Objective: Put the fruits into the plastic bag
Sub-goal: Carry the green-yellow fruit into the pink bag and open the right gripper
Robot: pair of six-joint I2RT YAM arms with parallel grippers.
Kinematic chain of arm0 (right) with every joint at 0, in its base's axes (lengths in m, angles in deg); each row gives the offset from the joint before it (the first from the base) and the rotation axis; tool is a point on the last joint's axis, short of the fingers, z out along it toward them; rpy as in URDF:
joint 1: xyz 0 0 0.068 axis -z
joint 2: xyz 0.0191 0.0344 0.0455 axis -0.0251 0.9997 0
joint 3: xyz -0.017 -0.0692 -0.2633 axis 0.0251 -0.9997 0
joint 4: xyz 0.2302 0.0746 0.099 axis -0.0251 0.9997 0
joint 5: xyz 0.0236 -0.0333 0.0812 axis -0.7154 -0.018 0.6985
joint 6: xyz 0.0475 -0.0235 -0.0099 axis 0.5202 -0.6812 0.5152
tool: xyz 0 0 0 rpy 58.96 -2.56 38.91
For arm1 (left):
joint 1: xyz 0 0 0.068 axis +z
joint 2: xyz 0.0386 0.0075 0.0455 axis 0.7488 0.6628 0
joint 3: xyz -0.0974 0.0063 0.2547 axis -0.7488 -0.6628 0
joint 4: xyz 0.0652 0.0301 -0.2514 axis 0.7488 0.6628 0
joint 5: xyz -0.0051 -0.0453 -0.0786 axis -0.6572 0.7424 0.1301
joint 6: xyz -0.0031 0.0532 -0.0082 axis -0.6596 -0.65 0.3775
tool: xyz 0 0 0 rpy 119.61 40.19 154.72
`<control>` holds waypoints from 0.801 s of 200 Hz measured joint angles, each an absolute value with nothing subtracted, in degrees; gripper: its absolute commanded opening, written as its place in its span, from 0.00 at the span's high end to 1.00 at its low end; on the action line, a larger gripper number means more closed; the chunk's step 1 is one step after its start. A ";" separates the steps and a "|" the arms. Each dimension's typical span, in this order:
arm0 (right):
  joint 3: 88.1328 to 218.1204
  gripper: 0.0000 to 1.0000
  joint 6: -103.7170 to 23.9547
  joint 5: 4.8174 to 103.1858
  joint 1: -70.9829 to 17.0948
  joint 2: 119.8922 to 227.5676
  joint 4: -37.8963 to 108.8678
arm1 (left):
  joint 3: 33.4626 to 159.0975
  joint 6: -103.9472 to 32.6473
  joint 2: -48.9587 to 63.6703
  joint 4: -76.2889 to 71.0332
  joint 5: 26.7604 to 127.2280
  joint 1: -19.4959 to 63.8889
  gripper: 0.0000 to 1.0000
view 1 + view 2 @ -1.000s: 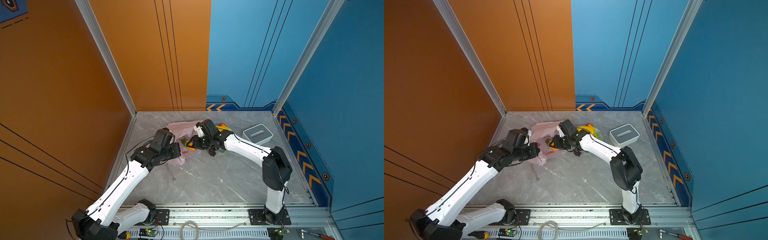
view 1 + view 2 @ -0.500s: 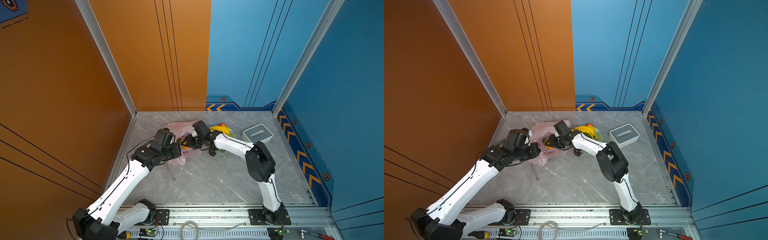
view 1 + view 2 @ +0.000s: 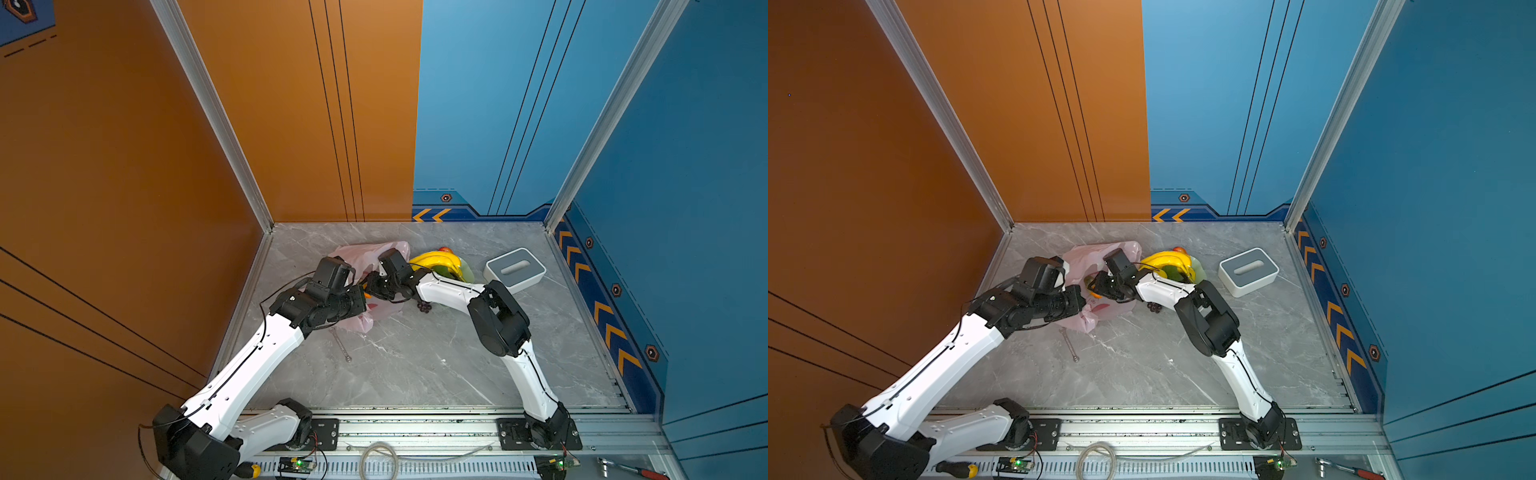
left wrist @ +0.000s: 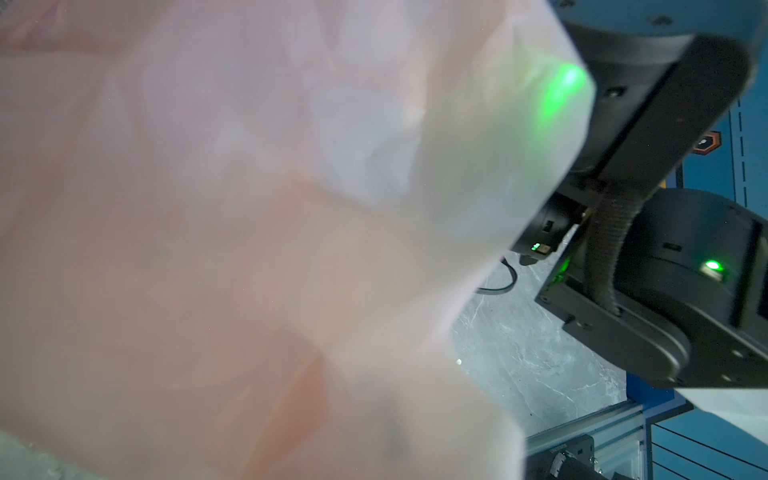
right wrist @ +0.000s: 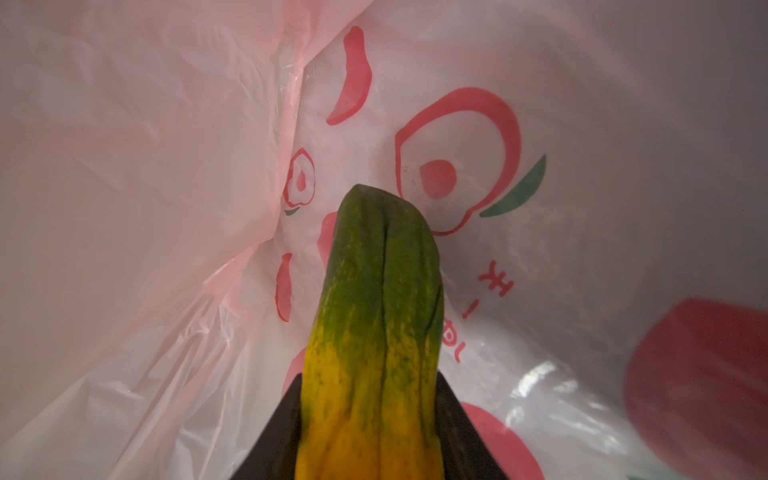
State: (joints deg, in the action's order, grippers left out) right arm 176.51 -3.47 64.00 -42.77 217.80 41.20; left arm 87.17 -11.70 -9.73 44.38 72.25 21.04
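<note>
Right wrist: fruit [image 5: 374, 311] in bag [image 5: 145, 166], seemingly unobstructed

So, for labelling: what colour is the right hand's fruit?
Ridged fruit: green tip fading to yellow-orange; right wrist view.

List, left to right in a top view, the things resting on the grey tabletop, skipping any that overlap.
plastic bag → banana bunch → white-and-grey box
</note>
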 measured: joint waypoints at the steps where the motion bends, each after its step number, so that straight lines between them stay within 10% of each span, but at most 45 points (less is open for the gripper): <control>1: 176.60 0.57 -3.45 63.92 -42.81 217.91 41.20 | 87.17 -11.70 -9.73 44.38 72.25 21.04 1.00; 117: 180.30 0.21 -4.57 63.28 -44.23 220.32 41.92 | 86.52 -11.64 -9.27 42.83 72.44 21.04 1.00; 131: 180.34 0.00 -4.85 63.41 -44.32 220.32 42.12 | 86.19 -11.44 -9.27 42.72 72.44 21.04 1.00; 160: 181.28 0.00 -5.22 63.67 -44.38 220.32 43.32 | 86.10 -11.02 -9.25 42.32 72.46 21.04 1.00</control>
